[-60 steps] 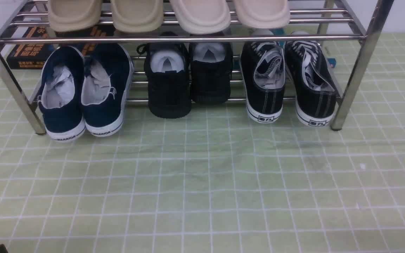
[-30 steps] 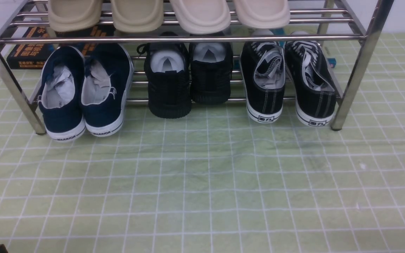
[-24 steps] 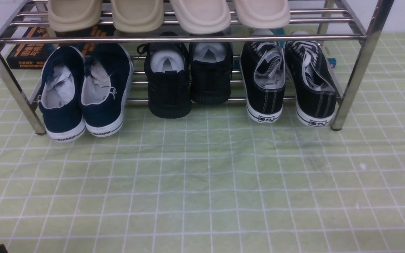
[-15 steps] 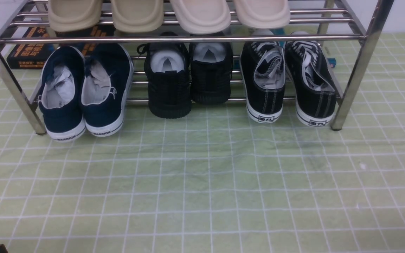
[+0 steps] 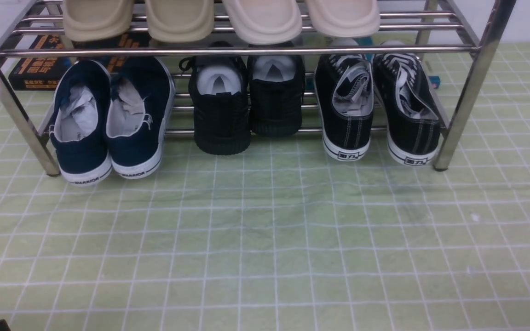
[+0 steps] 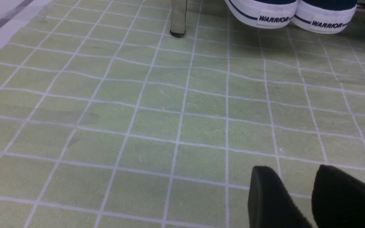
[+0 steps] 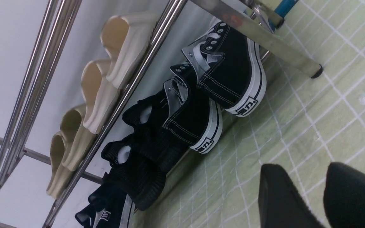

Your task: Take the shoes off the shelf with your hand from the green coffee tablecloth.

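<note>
Our right gripper (image 7: pixel 303 171) — jaws parted, empty, as is the left gripper (image 6: pixel 293 172) — sits nearer the black canvas sneakers (image 5: pixel 344 131), which lie ahead, heels toward us.

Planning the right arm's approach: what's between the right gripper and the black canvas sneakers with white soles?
Only bare green tablecloth; nothing lies between the right gripper and the shoes. The right wrist view shows it.
</note>
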